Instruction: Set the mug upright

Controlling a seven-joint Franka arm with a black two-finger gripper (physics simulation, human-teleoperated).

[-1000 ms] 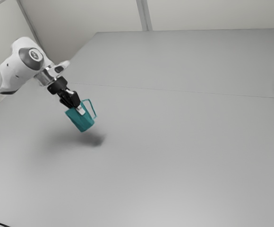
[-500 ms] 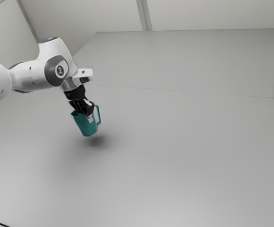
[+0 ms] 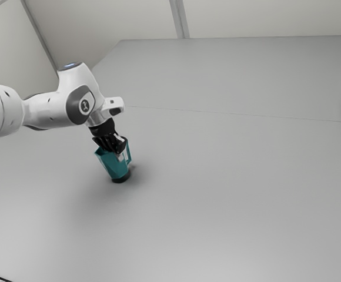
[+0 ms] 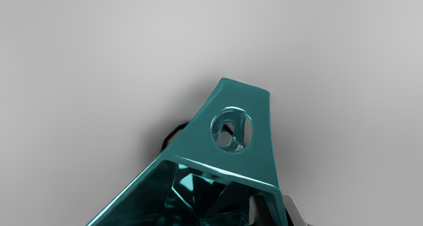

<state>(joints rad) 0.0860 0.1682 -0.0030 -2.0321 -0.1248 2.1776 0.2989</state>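
1. One teal mug (image 3: 114,167) leans over the gray table (image 3: 229,205), not upright: its mouth tips toward the exterior view's left, its bottom points down beside a dark shadow (image 3: 137,173). Whether the bottom touches the table, I cannot tell.
2. One gripper (image 3: 121,155) is clamped on the mug's wall, with one finger (image 4: 256,211) inside the mouth and the other (image 4: 294,209) outside.
3. One handle (image 3: 129,154) is on the mug's side toward the exterior view's right.
4. One white arm (image 3: 50,110) reaches in from the exterior view's left.
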